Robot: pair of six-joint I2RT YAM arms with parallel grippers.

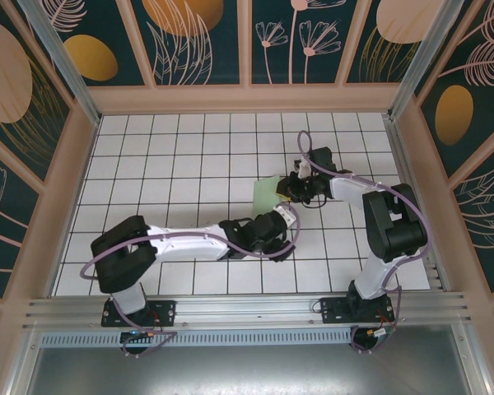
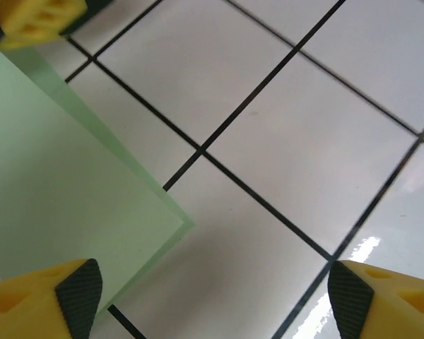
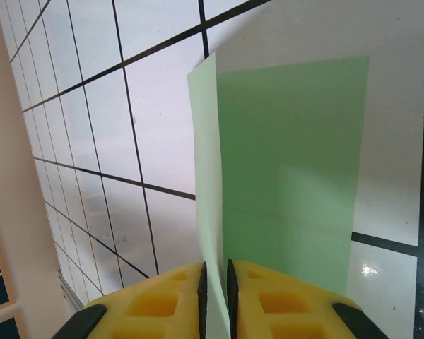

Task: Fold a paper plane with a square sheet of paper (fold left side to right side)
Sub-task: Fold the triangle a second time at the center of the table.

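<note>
On a white grid-tiled table [image 1: 148,164] walled by botanical panels [image 1: 198,41], the square sheet of paper [image 3: 290,176] is seen near the centre, lying flat except for one edge that is lifted upright. That raised flap is clamped between the closed yellow fingers of the right gripper [image 3: 215,275]. The left gripper [image 2: 213,293] is poised over a corner of the sheet, its jaws spread wide with nothing gripped. For a clean fold, the lifted edge is best carried across in a low arc and laid flush on the opposite edge, corners matched, while the flat half is pinned by the free gripper before any crease is pressed.
</note>
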